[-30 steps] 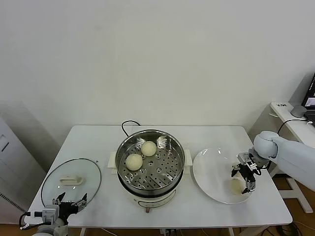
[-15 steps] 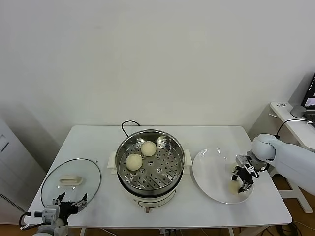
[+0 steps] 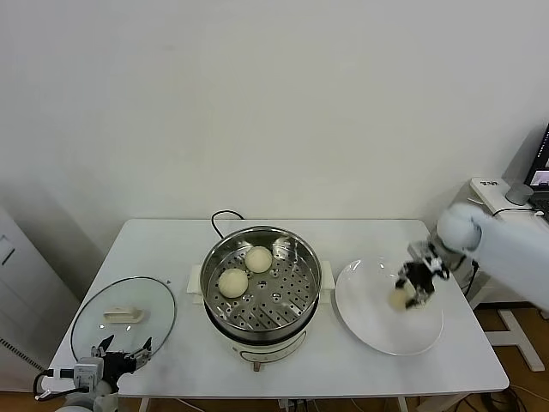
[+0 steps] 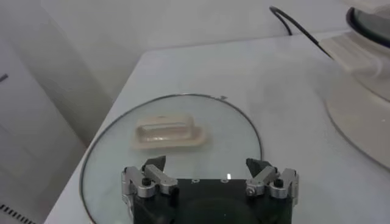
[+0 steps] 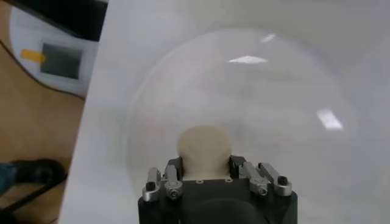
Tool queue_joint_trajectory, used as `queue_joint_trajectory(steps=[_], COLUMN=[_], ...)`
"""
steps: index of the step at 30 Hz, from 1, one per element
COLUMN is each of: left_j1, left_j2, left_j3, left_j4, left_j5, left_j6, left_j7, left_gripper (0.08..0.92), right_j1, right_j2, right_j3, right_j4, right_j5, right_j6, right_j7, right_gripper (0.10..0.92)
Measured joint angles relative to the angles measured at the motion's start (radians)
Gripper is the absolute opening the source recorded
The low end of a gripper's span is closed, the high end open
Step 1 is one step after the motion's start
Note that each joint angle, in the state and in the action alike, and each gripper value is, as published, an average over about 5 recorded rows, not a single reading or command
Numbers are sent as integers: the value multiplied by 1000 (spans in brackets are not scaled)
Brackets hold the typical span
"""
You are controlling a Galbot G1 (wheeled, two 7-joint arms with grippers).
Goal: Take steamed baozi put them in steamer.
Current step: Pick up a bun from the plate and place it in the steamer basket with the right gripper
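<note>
Baozi [image 3: 233, 281] and a second bun [image 3: 259, 258] lay on the perforated tray inside the steamer [image 3: 214, 298] at table centre in the head view. The right gripper [image 3: 410, 287] held a third bun [image 3: 398, 297] above the plate [image 3: 377, 330]. The left gripper [image 3: 120, 354] waited at the near left corner, beside the lid [image 3: 86, 322].

Left wrist view: jaws released, spread wide over the lid [image 4: 183, 115].

Right wrist view: jaws clenched on the bun [image 5: 204, 145] over the plate [image 5: 274, 103].
</note>
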Motion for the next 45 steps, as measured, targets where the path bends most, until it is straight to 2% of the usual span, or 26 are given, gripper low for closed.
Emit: queue_joint_trajectory(steps=[14,24,33,45], left_j1=[-7,-6,-4,-4], left_j2=[6,7,4,4], left_j3=[14,16,17,18], left_j4=[5,8,11,14], left_j5=[-1,-1,0,0], left_j6=[-2,-4,-8,-8], left_j7=[1,1,2,3], left_gripper=[823,823,823,823], right_j1=[207,219,197,155], right_j2=[305,502,554,544], right_j3=[-6,-12,-35,-53], right_j4=[-47,-31,51,199], right_j5=[169,165,92,-31], right_j6=[214,413,551,641], right_j7=[-43,-64,-75,-94], right_gripper=[484,484,484,484])
